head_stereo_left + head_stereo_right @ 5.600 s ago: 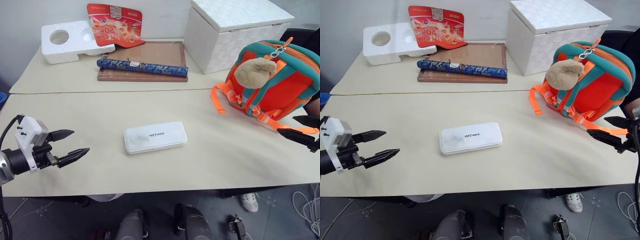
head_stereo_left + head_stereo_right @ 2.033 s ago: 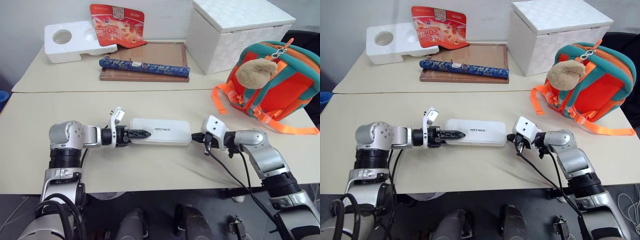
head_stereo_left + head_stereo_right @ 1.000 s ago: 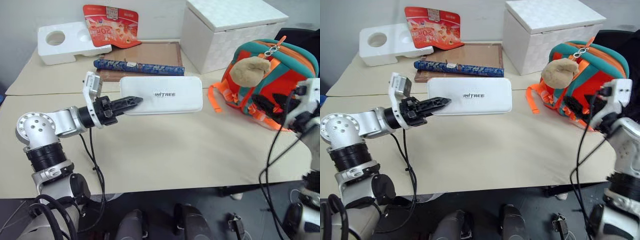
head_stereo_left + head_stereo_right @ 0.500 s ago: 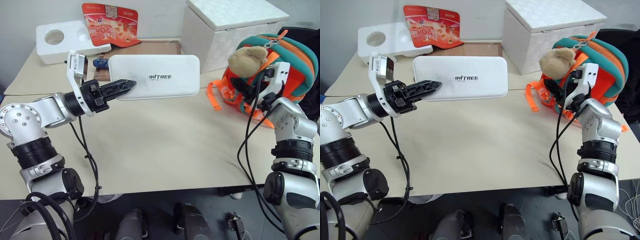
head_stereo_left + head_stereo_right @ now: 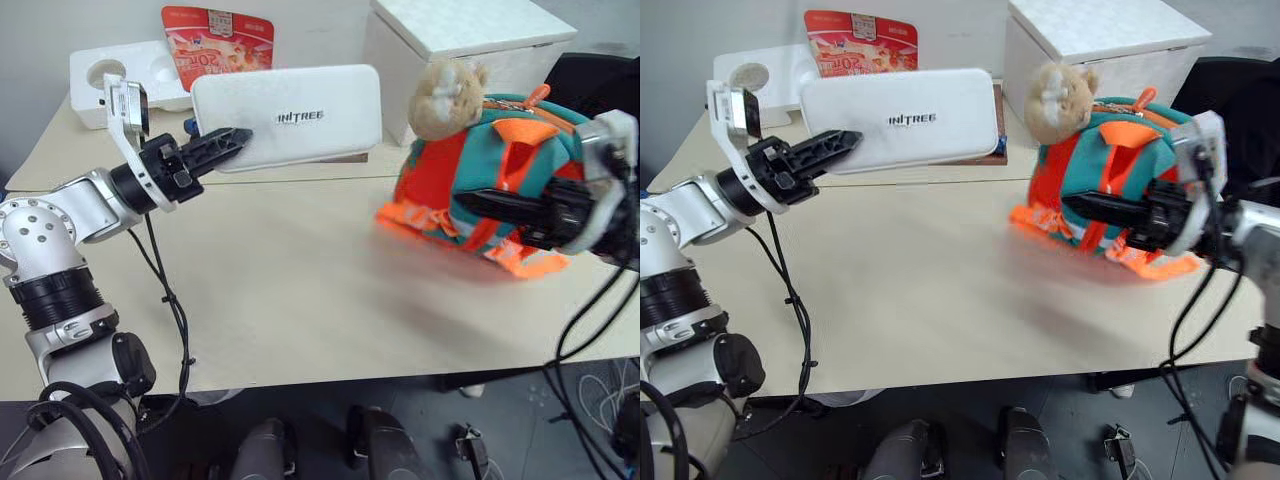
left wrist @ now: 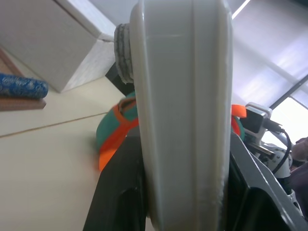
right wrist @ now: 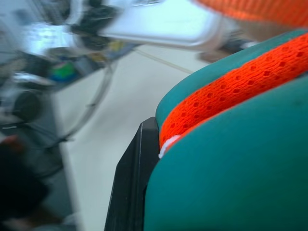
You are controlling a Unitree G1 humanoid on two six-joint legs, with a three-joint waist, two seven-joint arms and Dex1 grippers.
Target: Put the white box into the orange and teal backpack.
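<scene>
Left gripper (image 5: 225,140) of mine is raised above the table (image 5: 280,290), arm reaching up and toward the far side, its black fingers (image 5: 205,152) pinching the left end of the white box (image 5: 295,115). That box hangs in the air, flat face toward me and slightly tilted, its long side running left to right, small dark lettering near the middle; in the left wrist view its slim rounded edge stands between my two fingers.

My right gripper (image 5: 1090,210) points left, level, arm coming in from the right edge, fingers closed on the orange and teal backpack (image 5: 480,190). The backpack is on the right of the table, leaning, its tan plush toy (image 5: 447,92) at the top; it looks smeared. Its base is hard to make out, so I cannot tell whether it rests on the table or is lifted. Much of my right fingers is covered by teal and orange fabric in the right wrist view.
</scene>
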